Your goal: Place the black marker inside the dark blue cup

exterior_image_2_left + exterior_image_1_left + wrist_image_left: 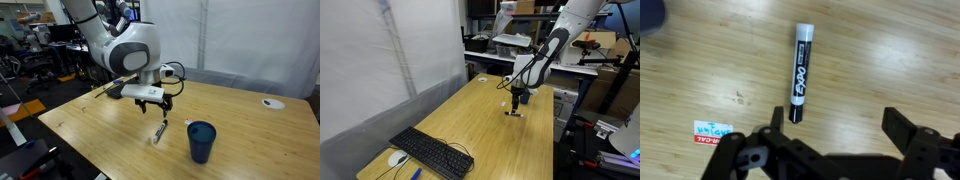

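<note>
The black marker [801, 72] lies flat on the wooden table, its lighter end pointing away from me in the wrist view. It also shows in both exterior views [159, 131] [516, 113]. My gripper [837, 128] is open and empty, hovering just above the table; the marker's black end lies between the fingers, nearer the left one. In an exterior view the gripper [153, 104] hangs above the marker. The dark blue cup [201, 141] stands upright on the table beside the marker; only a dark corner of it [650, 14] shows at the wrist view's top left.
A black keyboard [432, 152] and a white round cable grommet lie at one end of the table [485, 135]. A small white object [271, 103] sits near the far edge. A red-and-white label [712, 132] is stuck on the wood near the marker.
</note>
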Robot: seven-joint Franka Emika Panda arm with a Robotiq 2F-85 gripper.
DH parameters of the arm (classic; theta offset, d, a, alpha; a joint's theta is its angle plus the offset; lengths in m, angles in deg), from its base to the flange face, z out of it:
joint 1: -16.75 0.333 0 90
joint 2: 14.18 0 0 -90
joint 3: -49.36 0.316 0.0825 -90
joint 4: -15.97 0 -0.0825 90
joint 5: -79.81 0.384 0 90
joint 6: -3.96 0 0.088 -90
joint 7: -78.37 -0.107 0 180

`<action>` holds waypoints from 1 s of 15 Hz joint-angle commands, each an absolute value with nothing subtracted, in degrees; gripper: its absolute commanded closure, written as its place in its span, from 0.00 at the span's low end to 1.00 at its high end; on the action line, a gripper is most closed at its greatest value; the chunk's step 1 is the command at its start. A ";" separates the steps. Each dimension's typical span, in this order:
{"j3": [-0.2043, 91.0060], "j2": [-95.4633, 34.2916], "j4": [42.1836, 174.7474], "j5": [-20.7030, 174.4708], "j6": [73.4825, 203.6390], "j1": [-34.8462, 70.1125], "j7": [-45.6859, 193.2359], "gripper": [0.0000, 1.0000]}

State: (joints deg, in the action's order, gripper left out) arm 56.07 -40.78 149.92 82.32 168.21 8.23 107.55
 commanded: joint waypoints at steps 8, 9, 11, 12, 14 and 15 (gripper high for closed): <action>58.79 -41.47 148.92 82.13 166.58 4.74 107.68 0.00; 59.07 -41.99 148.49 82.19 166.20 4.21 107.97 0.00; 59.79 -43.14 147.63 82.28 166.12 2.90 108.59 0.00; 59.92 -43.70 147.14 82.13 166.12 2.42 108.65 0.00; 59.70 -45.46 145.47 81.51 166.55 2.00 108.56 0.00; 59.30 -46.51 144.42 81.14 166.66 2.21 108.16 0.00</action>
